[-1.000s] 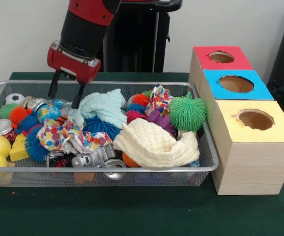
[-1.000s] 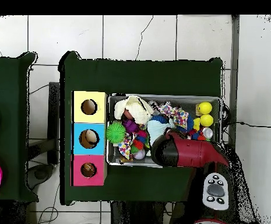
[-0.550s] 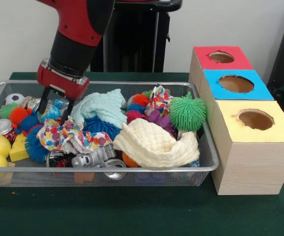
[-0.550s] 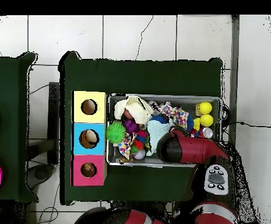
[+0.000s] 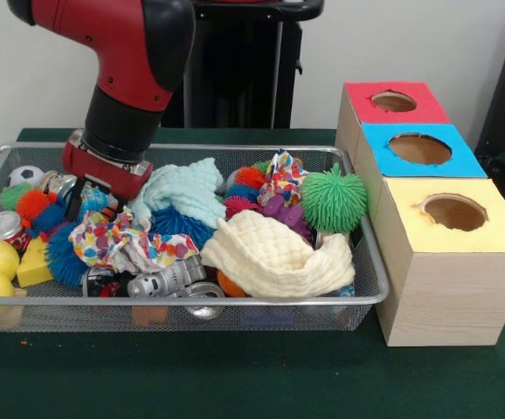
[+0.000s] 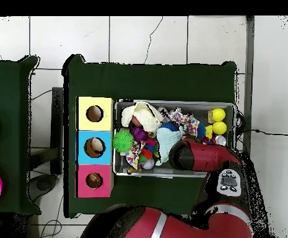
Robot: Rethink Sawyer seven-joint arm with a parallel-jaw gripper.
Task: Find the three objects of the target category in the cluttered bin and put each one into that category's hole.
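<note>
Front view: the gripper (image 5: 85,199) is seen sunk among the clutter at the far left end of the wire mesh bin (image 5: 235,301), its fingers hidden, so whether it is open or closed cannot be told. A globe-patterned ball (image 5: 93,200) lies directly beneath it, touching or nearly so. The target category is not shown; the three holed boxes (image 5: 420,148) stand side by side, beyond the bin's opposite end.
</note>
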